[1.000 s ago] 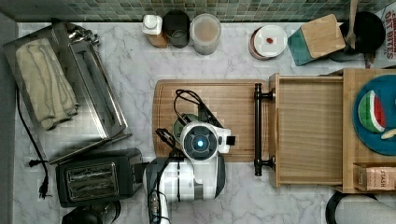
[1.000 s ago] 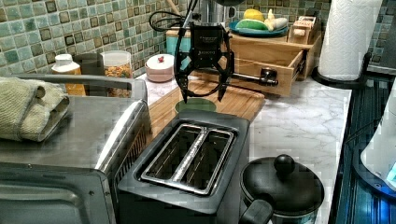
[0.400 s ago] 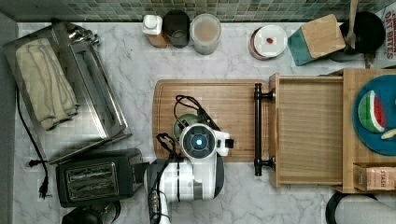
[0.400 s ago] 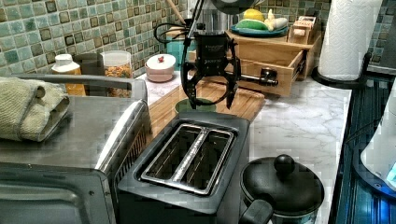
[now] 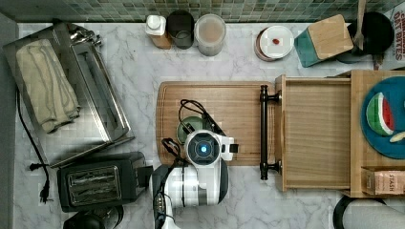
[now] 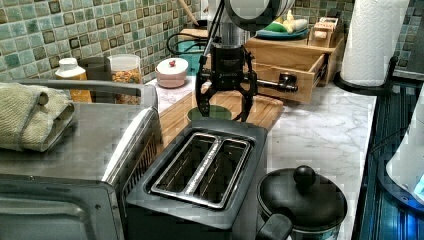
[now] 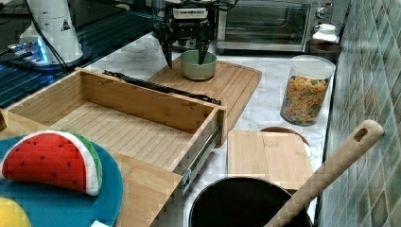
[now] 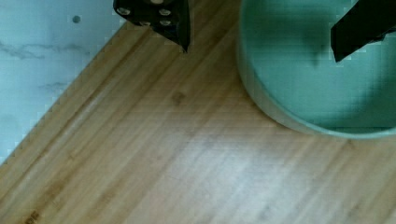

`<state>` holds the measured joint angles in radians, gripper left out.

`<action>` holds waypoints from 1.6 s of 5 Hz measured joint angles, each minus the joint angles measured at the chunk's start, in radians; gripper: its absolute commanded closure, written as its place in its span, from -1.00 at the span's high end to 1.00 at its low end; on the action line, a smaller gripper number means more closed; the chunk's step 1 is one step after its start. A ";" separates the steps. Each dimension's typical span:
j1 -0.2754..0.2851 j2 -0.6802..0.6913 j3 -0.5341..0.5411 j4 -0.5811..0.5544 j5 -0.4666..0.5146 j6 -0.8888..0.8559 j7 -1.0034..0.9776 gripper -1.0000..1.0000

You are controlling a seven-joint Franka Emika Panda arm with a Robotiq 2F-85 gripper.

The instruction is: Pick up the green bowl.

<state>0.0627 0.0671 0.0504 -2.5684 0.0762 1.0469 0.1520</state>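
While the green bowl sits upright on the cutting board, the end effector hangs released, straddling its rim: one finger inside, one outside. Pre-grasp step; next: lower slightly, clench, lift.

A black two-slot toaster sits left of the rectangular wooden cutting board in the top view's frame.

Tool fingers astride green bowl wall
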 measured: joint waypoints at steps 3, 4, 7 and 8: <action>-0.003 0.000 0.000 -0.006 0.000 0.001 0.001 -1.00; -0.005 -0.002 0.003 -0.008 0.000 -0.005 0.001 -1.00; -0.003 -0.016 -0.001 0.002 0.000 -0.044 0.025 -1.00; -0.005 -0.069 0.004 -0.010 -0.002 -0.062 0.200 -1.00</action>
<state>0.0577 -0.0020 0.0540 -2.5781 0.0746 0.9854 0.3523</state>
